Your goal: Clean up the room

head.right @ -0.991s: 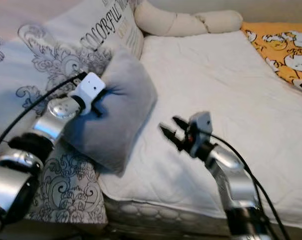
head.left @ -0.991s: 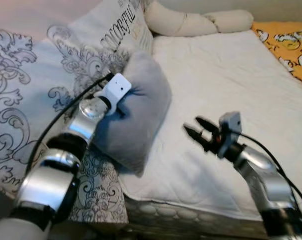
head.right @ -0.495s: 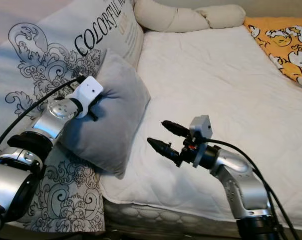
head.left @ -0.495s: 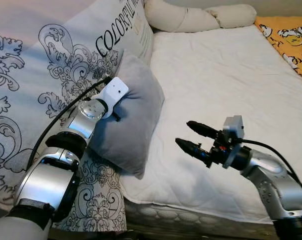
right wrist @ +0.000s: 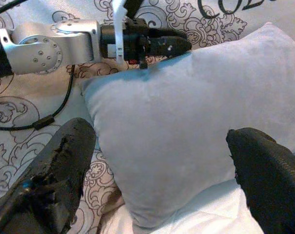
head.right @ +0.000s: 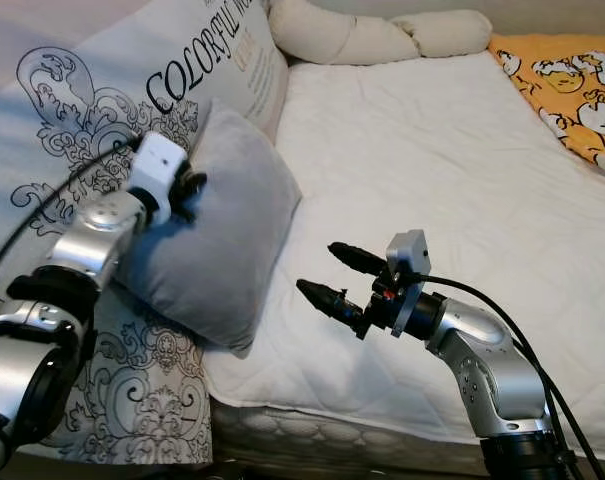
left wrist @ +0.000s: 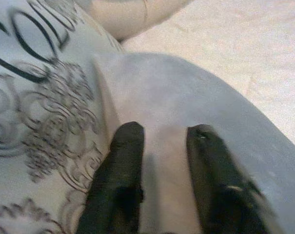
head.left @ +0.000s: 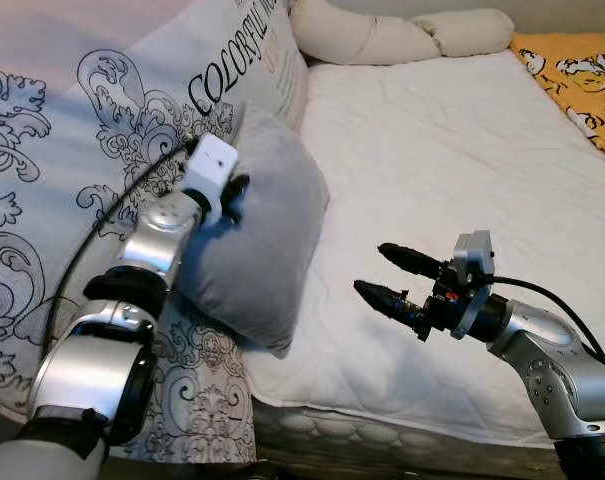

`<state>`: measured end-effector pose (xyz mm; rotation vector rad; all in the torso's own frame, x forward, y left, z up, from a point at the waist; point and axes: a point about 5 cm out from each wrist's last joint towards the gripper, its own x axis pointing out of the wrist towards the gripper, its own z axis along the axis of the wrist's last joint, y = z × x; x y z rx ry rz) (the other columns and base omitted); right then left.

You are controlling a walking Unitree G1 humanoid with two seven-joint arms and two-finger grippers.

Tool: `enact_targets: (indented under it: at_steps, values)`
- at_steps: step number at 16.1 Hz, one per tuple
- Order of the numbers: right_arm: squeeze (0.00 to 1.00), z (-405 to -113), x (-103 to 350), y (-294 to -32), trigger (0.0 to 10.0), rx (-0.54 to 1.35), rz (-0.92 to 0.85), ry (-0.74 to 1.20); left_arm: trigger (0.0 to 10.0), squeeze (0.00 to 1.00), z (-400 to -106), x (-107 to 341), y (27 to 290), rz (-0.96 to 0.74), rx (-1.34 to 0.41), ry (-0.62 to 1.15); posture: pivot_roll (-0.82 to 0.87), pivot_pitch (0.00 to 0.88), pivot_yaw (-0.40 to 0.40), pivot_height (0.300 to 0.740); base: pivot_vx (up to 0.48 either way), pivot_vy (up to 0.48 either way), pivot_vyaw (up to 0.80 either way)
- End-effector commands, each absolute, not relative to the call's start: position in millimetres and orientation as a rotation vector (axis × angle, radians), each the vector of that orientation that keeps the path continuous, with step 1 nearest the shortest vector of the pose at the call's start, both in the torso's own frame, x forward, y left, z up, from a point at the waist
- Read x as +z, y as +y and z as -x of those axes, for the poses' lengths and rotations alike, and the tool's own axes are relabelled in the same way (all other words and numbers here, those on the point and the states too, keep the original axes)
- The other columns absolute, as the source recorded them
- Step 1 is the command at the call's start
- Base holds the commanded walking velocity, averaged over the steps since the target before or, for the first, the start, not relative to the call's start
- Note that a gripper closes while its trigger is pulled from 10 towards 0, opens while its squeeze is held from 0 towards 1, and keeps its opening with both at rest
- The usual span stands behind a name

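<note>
Right end effector spread wide, black fingers above white sheet. Pillow leans on patterned bedding. Left end effector pressed at pillow's upper edge, silver arm behind. White sheet beneath pillow corner.

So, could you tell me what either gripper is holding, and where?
The left gripper is open near the grey pillow's upper edge, holding nothing; the right gripper holds nothing.
</note>
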<state>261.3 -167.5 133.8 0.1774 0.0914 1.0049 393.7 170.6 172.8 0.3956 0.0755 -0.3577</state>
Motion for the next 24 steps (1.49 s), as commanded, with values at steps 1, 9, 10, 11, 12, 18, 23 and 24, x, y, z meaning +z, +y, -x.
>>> enact_targets:
  at_steps: [1,9,10,11,12,18,23,24]
  values:
    - [1.00,-263,138,-168,10.0,0.975,-0.190,0.062,10.0,1.00,-392,179,181,-0.371,-0.319,0.022,-0.04,0.000,0.144,0.740,0.000,0.000,0.00]
    - [1.00,-286,142,-165,10.0,0.603,-0.167,-0.030,10.0,1.00,-356,179,172,0.000,-0.283,-0.142,-0.03,0.000,0.099,0.740,0.000,-0.134,0.00]
    - [1.00,-290,142,-166,10.0,0.506,-0.181,-0.043,10.0,1.00,-347,176,168,0.014,-0.284,-0.141,-0.02,0.000,0.084,0.740,0.000,-0.480,0.00]
    - [1.00,-292,142,-166,10.0,0.472,-0.185,-0.040,10.0,1.00,-343,174,168,0.020,-0.275,-0.138,-0.02,0.000,0.071,0.740,0.000,-0.480,0.00]
    - [1.00,-293,142,-163,10.0,0.437,-0.195,-0.041,10.0,1.00,-337,168,169,0.023,-0.251,-0.127,0.00,0.000,0.052,0.740,0.000,-0.480,0.00]
    - [1.00,-297,128,-163,10.0,0.168,-0.133,-0.022,10.0,1.00,-306,138,185,-0.086,-0.139,-0.009,0.03,0.000,0.005,0.740,0.000,-0.480,0.00]
    - [1.00,-300,122,-174,10.0,0.067,-0.123,0.027,10.0,1.00,-299,128,202,-0.070,-0.054,0.042,0.02,0.000,0.010,0.740,0.000,-0.480,0.00]
    - [1.00,-301,121,-174,10.0,0.059,-0.135,0.030,10.0,1.00,-301,132,205,-0.058,-0.050,0.035,0.02,0.000,0.017,0.740,0.000,-0.480,0.00]
